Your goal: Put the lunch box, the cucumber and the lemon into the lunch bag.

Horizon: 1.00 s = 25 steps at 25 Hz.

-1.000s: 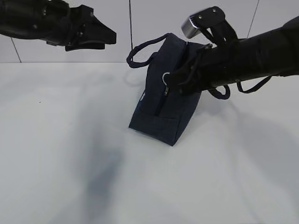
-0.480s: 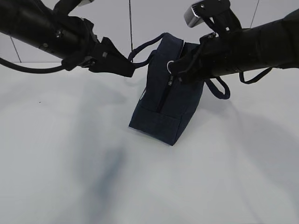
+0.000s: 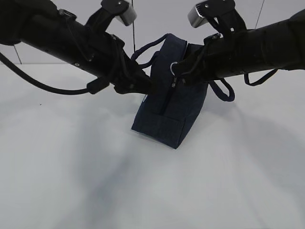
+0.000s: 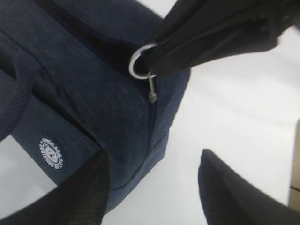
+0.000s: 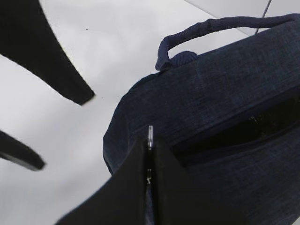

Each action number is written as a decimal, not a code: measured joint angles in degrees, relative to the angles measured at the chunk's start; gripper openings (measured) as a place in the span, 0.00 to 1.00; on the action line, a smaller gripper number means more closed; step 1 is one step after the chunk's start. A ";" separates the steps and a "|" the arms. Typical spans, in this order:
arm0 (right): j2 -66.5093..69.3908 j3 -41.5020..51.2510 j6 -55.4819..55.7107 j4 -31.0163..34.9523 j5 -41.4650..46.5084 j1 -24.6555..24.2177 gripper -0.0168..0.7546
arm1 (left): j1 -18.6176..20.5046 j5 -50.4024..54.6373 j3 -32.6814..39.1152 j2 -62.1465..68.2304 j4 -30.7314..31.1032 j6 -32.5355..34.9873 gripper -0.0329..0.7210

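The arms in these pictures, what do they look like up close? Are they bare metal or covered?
Both arms are matte black, with no bare metal on the limbs. The left arm trails a loose black cable below it. Each carries a silver-grey box near the wrist, as on the right arm. The left gripper has two flat black fingers with a finely ribbed texture. No markings show.

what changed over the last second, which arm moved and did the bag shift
The left gripper swung in from the upper left and now sits open against the left side of the lunch bag. The right gripper rose slightly with the zipper ring pinched, and the slider moved up. The bag stayed in place on the table.
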 joint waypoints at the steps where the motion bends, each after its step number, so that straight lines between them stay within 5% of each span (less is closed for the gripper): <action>1: 0.00 0.00 0.00 0.00 0.00 0.00 0.02 | -0.03 -0.64 0.00 0.75 0.04 0.12 0.62; 8: 0.00 0.00 0.00 0.00 0.00 0.00 0.02 | -0.13 -6.99 0.00 6.12 -0.72 0.49 0.62; 14: 0.00 0.00 0.04 0.00 -0.24 0.00 0.02 | -0.13 -9.50 0.00 10.07 -7.88 2.09 0.59; 17: 0.00 0.00 0.04 0.00 -0.93 0.00 0.02 | -0.13 -9.60 0.00 10.91 -12.10 2.33 0.43; 20: 0.00 0.00 0.04 0.09 -1.47 0.00 0.02 | -0.13 -9.49 0.00 11.03 -14.35 2.54 0.13; 25: 0.00 -0.22 0.04 0.09 -2.80 0.00 0.02 | -0.13 -7.89 0.00 11.13 -14.68 2.63 0.05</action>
